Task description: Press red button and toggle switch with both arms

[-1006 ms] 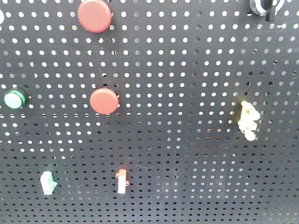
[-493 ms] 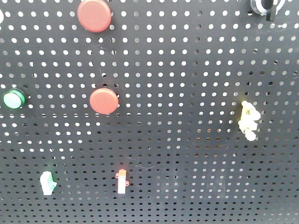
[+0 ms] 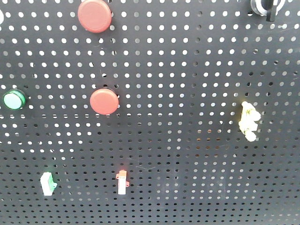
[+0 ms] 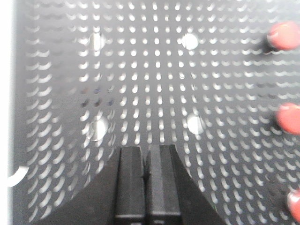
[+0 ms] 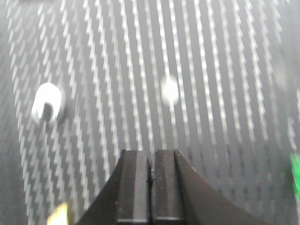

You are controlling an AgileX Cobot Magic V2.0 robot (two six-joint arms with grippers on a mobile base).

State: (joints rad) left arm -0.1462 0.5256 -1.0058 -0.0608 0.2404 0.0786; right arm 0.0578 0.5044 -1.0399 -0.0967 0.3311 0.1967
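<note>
The black perforated panel (image 3: 187,70) fills the front view, and light shows through its holes. The lower red button (image 3: 104,101) sits left of the panel's centre.

Relative to that button:
- The upper red button (image 3: 95,15) is above it.
- The green button (image 3: 14,100) is level with it and well to the left.
- The white switch (image 3: 47,183) is below and to the left.
- The red-tipped white switch (image 3: 122,182) is below and slightly to the right.
- The pale yellow toggle switch (image 3: 248,121) is far to the right.

The left gripper (image 4: 146,159) faces the panel with its fingers pressed together, holding nothing. The right gripper (image 5: 151,161) is likewise closed and empty.

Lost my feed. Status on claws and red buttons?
Left claw shut. Right claw shut. Upper red button and lower red button untouched. Nothing blocking them in front view.
</note>
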